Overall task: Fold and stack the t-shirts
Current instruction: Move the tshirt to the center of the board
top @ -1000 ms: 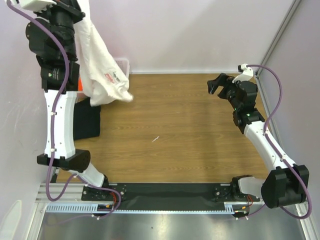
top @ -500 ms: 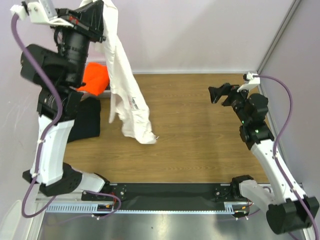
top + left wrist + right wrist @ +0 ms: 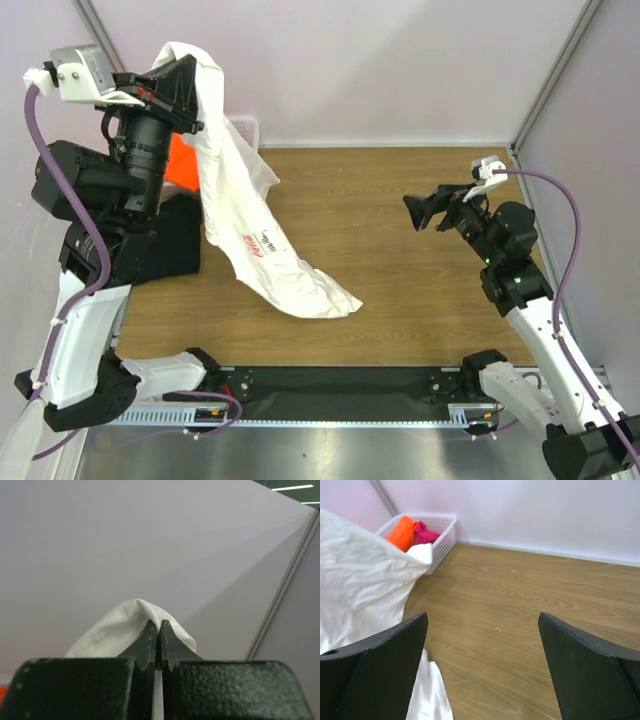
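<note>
My left gripper [image 3: 185, 72] is raised high at the back left and shut on the white t-shirt [image 3: 250, 230], which hangs down with its lower end trailing onto the table. Its red-and-black graphic faces up. In the left wrist view the closed fingers [image 3: 150, 640] pinch a white fold [image 3: 125, 625]. A black t-shirt [image 3: 172, 240] lies flat at the left. Orange [image 3: 402, 532] and pink [image 3: 425, 532] t-shirts sit in the basket. My right gripper [image 3: 420, 210] is open and empty above the table's right side, facing the white t-shirt [image 3: 360, 580].
A white lattice basket [image 3: 442, 537] stands at the back left corner against the wall. Bare wooden tabletop [image 3: 400, 290] spreads between the two arms. A metal frame post [image 3: 555, 75] runs along the back right.
My left gripper has swung the white t-shirt out and to the right, so its lower end now drapes onto the table. The right gripper has moved a little left and nearer.
</note>
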`<state>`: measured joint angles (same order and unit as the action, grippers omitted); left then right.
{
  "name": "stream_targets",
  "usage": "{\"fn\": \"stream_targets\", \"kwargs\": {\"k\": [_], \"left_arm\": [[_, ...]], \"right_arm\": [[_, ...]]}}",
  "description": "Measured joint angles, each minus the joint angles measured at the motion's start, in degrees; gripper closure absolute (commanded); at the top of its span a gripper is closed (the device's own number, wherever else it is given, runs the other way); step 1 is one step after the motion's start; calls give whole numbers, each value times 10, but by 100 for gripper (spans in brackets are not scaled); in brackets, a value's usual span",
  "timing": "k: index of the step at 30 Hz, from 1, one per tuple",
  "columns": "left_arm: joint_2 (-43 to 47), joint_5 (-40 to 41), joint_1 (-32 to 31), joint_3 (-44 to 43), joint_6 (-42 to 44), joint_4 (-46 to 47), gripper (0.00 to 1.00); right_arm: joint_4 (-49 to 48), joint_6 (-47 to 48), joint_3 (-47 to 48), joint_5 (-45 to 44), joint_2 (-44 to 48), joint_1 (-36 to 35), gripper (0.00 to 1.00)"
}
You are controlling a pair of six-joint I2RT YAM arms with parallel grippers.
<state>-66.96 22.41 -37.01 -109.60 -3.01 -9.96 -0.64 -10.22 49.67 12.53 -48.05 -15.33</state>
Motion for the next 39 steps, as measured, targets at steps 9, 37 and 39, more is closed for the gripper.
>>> {"fn": "stream_targets", "kwargs": {"k": [9,37,39], "left_arm": [[29,6,-30,16,3,-16,100],[-661,21,-72,-149,-151,96,1],[-723,7,-72,-220,-158,103,0]], "right_arm": [[1,31,-2,-5,-23,-65,0],[189,-113,-30,-177,-2,63,0],[193,-114,-31,-164,-18,70,0]]}}
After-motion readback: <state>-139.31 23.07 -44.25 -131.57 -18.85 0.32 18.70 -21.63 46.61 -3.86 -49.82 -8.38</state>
